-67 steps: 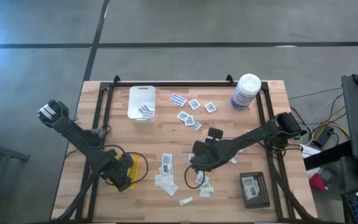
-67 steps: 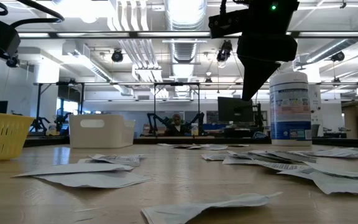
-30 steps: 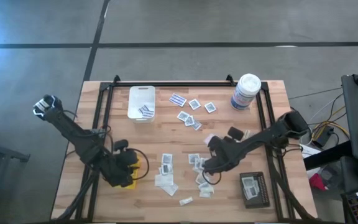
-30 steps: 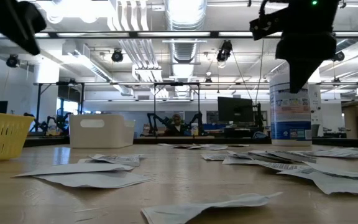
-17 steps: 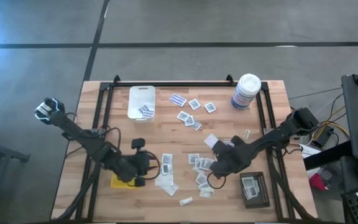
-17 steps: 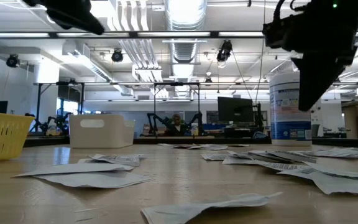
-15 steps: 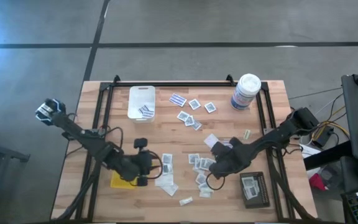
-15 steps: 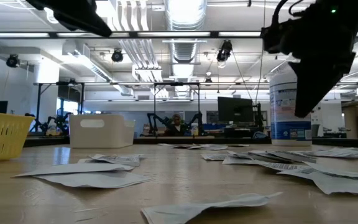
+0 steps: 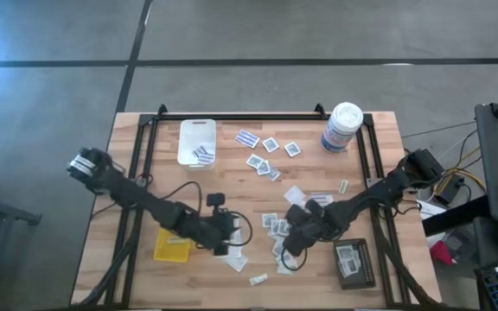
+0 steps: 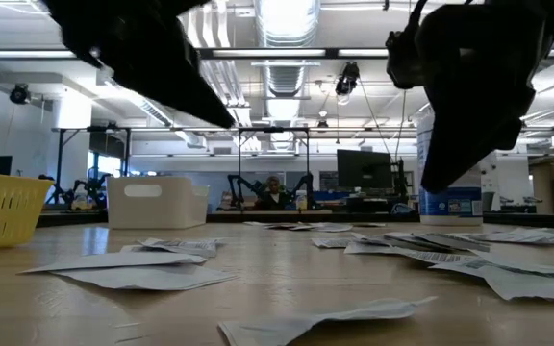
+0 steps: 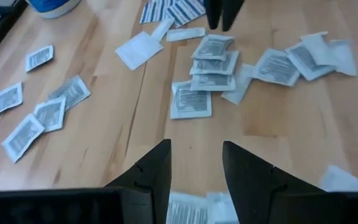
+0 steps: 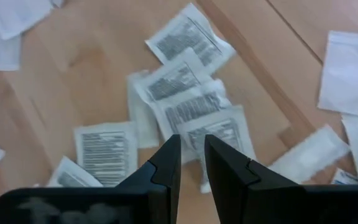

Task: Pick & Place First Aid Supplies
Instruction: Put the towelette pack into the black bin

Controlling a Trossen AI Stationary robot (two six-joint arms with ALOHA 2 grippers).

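The left hand has swung off the yellow tray to the packets mid-surface, fingers spread, nothing between them. The right hand has lowered over the same scatter. Its wrist view shows the fingers narrowly parted above printed packets, gripping none; from overhead that gap is hidden.
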